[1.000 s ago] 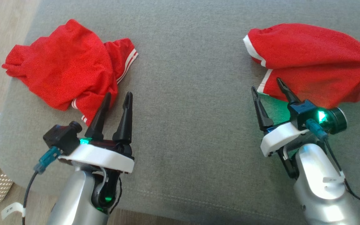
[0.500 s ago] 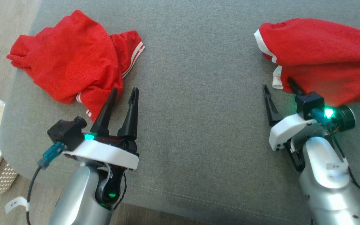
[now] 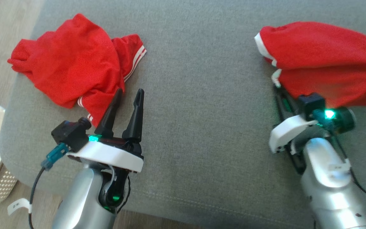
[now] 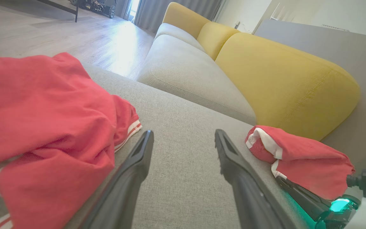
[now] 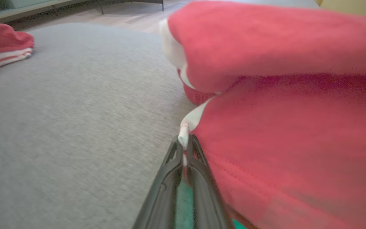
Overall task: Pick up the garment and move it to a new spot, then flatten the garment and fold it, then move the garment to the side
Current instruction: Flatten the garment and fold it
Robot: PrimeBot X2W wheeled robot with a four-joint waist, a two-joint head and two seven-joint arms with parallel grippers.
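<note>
R gripper (image 5: 184, 143): fingers pressed together, tips nipping a bit of white trim (image 5: 185, 126) at the near-left corner of the R-hand red garment (image 3: 322, 57). So it's a hold on the hem only, not the bulk. From the tips the cloth runs away and to the robot's right. Its long axis lies roughly across the grey cushion (image 3: 202, 111), along the far part of the right edge, bunched in two rolls w/ the white band facing the cushion's middle. A lift from this corner would prob trail the rest below and to the right, so the pull wants to go up and inward twd the centre.

L gripper (image 3: 129, 92): fingers wide apart, nothing between them, tips just beside the striped hem of the L-hand red garment (image 3: 71, 66), crumpled at the far-left corner. L arm is well apart from the pinched piece, R arm is the nearer one
</note>
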